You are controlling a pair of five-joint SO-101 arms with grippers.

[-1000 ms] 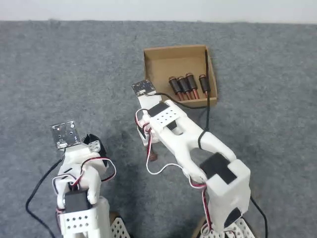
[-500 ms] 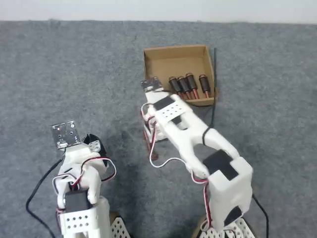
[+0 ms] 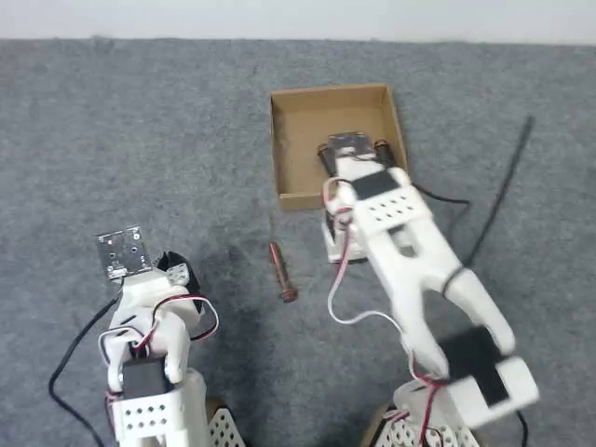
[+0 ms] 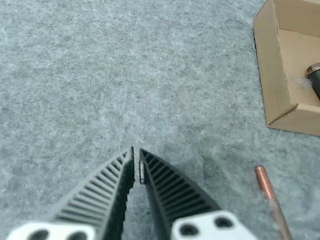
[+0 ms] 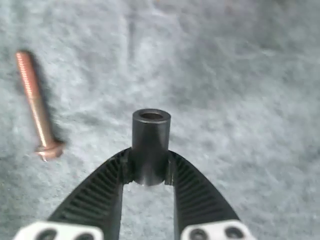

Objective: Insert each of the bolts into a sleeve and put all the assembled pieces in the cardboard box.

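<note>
- The grey mat (image 3: 140,121) covers the whole table. I think it's there so round parts don't roll off.
- My right arm (image 3: 410,251) stretches forward, with its wrist above the near wall of the box. From there it can reach both the loose part and the drop-off spot.
- My left arm (image 3: 149,326) sits folded back on its own side, well apart from the work. The left gripper (image 4: 136,155) is closed on nothing, its tips pressed together above bare mat.
- The cardboard box (image 3: 275,140) stands open at the far middle, where the right arm can reach it.
- Finished pieces (image 3: 382,149) lie inside along the box's right part. The wrist hides most of them, so I can't count them.
- One bolt (image 3: 279,270) lies flat on the mat in front of the box, head towards me. As far as I can see, it's the last loose one.
- The right gripper (image 5: 149,162) clamps a black sleeve (image 5: 151,142) by its lower half. The sleeve is upright, its open bore facing the wrist camera, and the bolt (image 5: 35,105) lies beside it. I'd say it's held that way so the bolt can be fed in.
</note>
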